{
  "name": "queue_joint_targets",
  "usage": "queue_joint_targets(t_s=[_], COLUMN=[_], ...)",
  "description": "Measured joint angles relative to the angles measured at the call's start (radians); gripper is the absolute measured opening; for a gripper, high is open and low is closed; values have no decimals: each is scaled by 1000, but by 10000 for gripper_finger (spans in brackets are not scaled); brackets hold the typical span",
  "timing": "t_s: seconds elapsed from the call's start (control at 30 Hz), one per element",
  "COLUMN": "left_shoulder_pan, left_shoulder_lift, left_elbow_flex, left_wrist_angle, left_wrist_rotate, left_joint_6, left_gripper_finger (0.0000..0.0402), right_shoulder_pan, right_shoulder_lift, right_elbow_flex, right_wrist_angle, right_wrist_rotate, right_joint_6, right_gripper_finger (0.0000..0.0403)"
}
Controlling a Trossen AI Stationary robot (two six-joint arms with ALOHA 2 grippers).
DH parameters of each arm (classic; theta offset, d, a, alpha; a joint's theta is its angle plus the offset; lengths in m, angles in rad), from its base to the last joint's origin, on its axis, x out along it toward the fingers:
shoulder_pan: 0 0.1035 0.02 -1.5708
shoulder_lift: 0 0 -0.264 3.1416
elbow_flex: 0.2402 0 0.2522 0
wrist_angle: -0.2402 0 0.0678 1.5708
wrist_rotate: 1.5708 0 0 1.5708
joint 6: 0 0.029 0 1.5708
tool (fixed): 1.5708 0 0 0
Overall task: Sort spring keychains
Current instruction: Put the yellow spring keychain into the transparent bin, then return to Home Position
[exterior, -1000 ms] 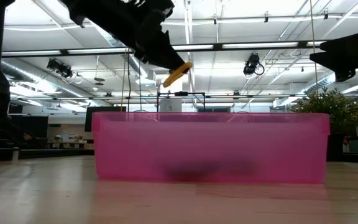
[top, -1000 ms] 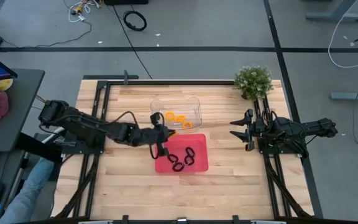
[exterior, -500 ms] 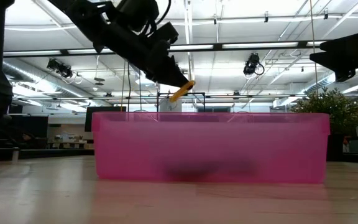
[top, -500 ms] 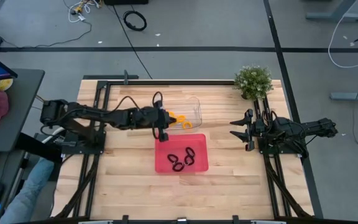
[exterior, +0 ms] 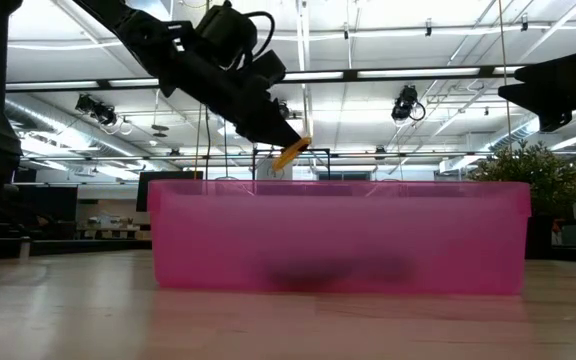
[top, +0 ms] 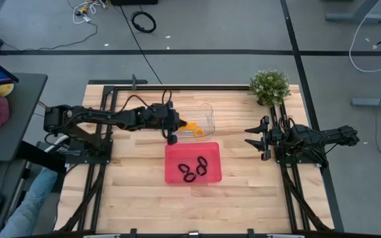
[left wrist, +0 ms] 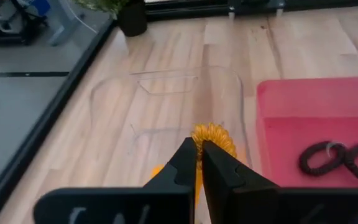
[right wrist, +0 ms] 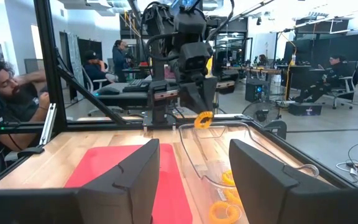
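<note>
Orange keychain (left wrist: 214,137) pinched in left pincer (left wrist: 199,163), ring edge-on, tilted over clear bin (top: 207,112)

Potted plant (top: 269,86), perhaps artificial

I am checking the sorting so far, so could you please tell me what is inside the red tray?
The red tray holds black spring keychains, apparently three linked coils. No orange ones show there. The low view's tinted wall blurs its contents.

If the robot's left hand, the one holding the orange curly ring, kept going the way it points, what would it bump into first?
Probably the clear plastic tray. The left hand, shut on an orange coiled spring keychain, points down into it, so it would likely meet the tray's floor first. How far off that is stays unclear.
</note>
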State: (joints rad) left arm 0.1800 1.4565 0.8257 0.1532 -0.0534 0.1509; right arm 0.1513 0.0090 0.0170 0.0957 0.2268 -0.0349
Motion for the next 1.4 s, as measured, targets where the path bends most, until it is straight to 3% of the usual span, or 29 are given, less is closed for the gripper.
queue_joint_targets(t_s=[0.73,1.4], left_shoulder_pan=[20,20], left_shoulder_lift=[0,0], left_elbow_flex=[0,0], left_wrist_angle=[-54,-59], left_wrist_rotate=[-14,-70], left_joint_6=[-9,-10], left_gripper_finger=[108,112], right_shoulder_pan=[0,0], right_shoulder_lift=[0,0], right_elbow_flex=[0,0], right_wrist_angle=[0,0], right_wrist_rotate=[0,0], right_joint_6=[0,0], right_gripper_finger=[198,198])
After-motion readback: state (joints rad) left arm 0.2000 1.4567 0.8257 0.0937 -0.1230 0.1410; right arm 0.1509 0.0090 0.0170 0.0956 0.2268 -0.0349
